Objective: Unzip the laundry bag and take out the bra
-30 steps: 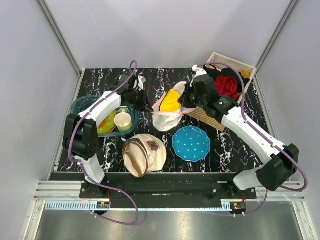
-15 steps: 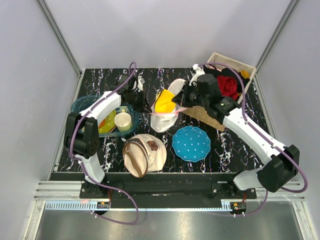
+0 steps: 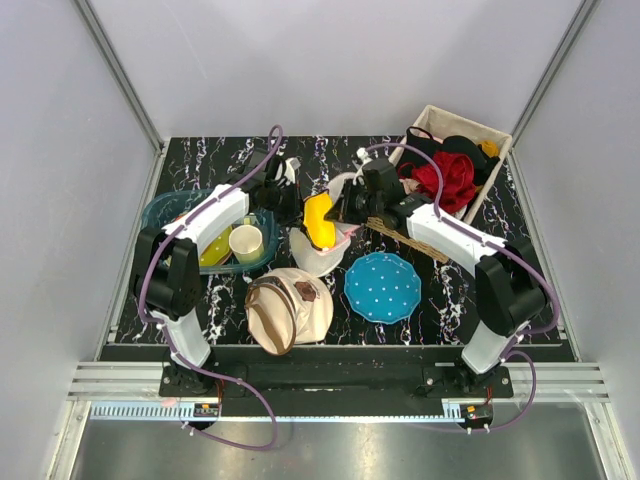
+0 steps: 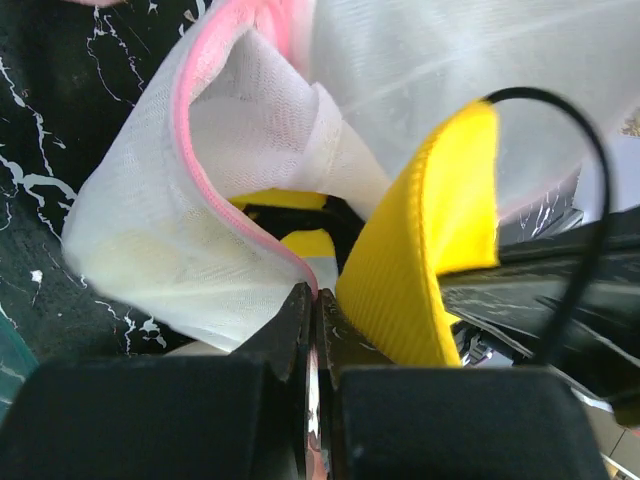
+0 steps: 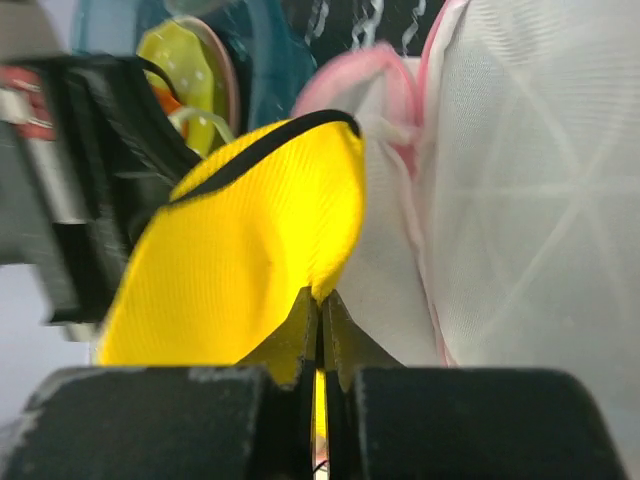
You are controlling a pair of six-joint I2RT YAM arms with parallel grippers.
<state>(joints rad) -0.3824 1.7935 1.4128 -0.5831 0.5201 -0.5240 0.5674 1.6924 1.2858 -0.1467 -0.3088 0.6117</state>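
Observation:
The white mesh laundry bag (image 3: 312, 252) with a pink rim hangs open at mid-table. My left gripper (image 3: 291, 206) is shut on its pink rim (image 4: 205, 190), holding the opening up. A yellow bra (image 3: 319, 218) with black trim sticks up out of the bag. My right gripper (image 3: 338, 212) is shut on the bra's edge (image 5: 250, 250), just right of the bag's mouth. In the left wrist view the bra (image 4: 430, 230) stands beside the bag (image 4: 150, 250); in the right wrist view the bag (image 5: 520, 180) lies to the right.
A beige canvas bag (image 3: 287, 308) with brown straps lies at the front. A blue dotted plate (image 3: 382, 287) sits right of it. A teal tray (image 3: 180, 215) holds a paper cup (image 3: 246, 242). A basket (image 3: 455, 165) of clothes stands back right.
My right gripper has moved the yellow bra left and down into the bag's mouth. The bag has been drawn narrower and hangs lower. My left gripper has shifted slightly right.

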